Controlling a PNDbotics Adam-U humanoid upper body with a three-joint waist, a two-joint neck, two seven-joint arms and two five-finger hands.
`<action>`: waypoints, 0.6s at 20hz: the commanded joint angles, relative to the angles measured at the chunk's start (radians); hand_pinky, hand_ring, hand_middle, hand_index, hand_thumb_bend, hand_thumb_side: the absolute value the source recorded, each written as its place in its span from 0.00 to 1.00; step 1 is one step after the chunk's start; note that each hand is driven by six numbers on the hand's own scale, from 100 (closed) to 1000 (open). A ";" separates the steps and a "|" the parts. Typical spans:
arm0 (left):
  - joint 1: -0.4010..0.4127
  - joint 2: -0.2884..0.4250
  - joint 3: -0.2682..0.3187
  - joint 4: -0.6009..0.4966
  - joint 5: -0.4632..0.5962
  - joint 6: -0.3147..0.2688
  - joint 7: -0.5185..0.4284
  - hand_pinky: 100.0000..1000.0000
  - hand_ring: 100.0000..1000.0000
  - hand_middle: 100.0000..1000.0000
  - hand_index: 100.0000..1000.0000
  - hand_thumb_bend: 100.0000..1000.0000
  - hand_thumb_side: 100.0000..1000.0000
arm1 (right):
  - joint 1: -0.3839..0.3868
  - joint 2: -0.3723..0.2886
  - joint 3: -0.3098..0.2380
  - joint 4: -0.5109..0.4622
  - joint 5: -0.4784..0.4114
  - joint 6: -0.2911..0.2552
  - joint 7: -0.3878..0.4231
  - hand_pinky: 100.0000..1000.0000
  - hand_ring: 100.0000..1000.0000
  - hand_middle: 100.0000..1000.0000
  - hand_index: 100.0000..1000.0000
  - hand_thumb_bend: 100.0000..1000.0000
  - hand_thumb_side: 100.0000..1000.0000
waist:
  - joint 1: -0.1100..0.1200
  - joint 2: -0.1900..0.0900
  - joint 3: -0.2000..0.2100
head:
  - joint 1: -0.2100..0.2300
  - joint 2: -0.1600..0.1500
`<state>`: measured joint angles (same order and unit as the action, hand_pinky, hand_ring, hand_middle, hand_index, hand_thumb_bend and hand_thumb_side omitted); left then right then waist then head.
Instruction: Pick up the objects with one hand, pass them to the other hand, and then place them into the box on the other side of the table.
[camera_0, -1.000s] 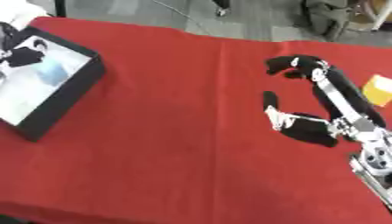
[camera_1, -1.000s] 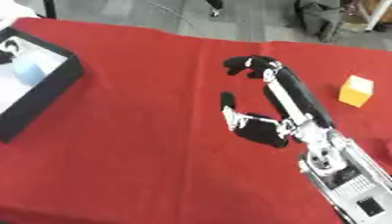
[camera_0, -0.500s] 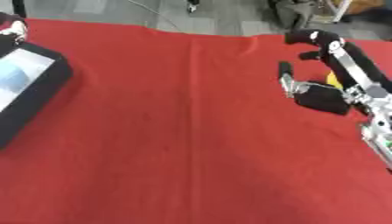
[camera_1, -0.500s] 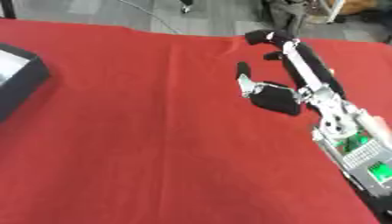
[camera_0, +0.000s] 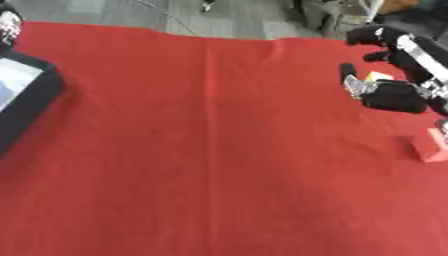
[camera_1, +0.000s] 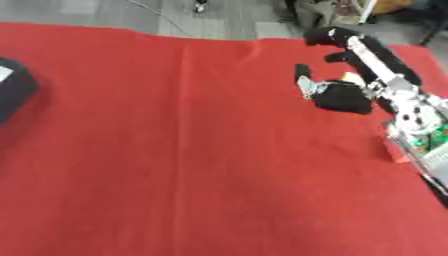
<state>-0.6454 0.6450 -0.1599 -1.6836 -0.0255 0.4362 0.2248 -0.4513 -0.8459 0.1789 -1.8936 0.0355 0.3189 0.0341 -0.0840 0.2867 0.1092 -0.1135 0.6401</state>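
In the left eye view, our right hand (camera_0: 394, 95) hung spread open over a yellow block (camera_0: 378, 76) near the table's (camera_0: 210, 150) right edge; the box (camera_0: 26, 95) sat far left, wide red cloth between. In the right eye view, a pink block (camera_1: 394, 150) lay beside our arm.

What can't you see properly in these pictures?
- Yellow block: mostly hidden behind the right hand in both views, so whether the hand touches it cannot be told.
- Box: cut off by the left edge in both views; only part of a blue object inside shows, in the left eye view.
- Pink block: partly cut off at the right edge in the left eye view and blurred.
- Left hand: only partly in the left eye view, at the top-left corner.
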 joint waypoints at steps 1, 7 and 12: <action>0.002 -0.004 0.020 -0.088 0.028 0.004 -0.001 0.59 0.64 0.71 0.77 0.00 0.73 | -0.007 -0.081 -0.042 0.048 0.043 -0.045 0.081 0.87 0.96 0.81 0.87 0.20 0.03 | 0.000 -0.010 0.003 | -0.018 -0.021; 0.028 -0.028 0.016 -0.173 0.044 0.029 -0.029 0.59 0.64 0.71 0.77 0.00 0.75 | 0.001 -0.154 -0.096 0.170 0.102 -0.144 0.244 0.90 0.96 0.82 0.88 0.29 0.00 | -0.007 0.005 0.012 | -0.041 -0.038; 0.037 -0.036 0.016 -0.207 0.047 0.039 -0.042 0.59 0.64 0.70 0.76 0.00 0.76 | 0.009 -0.182 -0.129 0.249 0.149 -0.170 0.262 0.90 0.95 0.82 0.88 0.31 0.00 | -0.009 0.021 0.018 | -0.058 -0.049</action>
<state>-0.5996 0.5988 -0.1544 -1.8648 0.0169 0.4739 0.1870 -0.4375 -0.9785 0.0752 -1.6565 0.1709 0.1565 0.2911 -0.0947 0.3266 0.1278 -0.1646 0.6072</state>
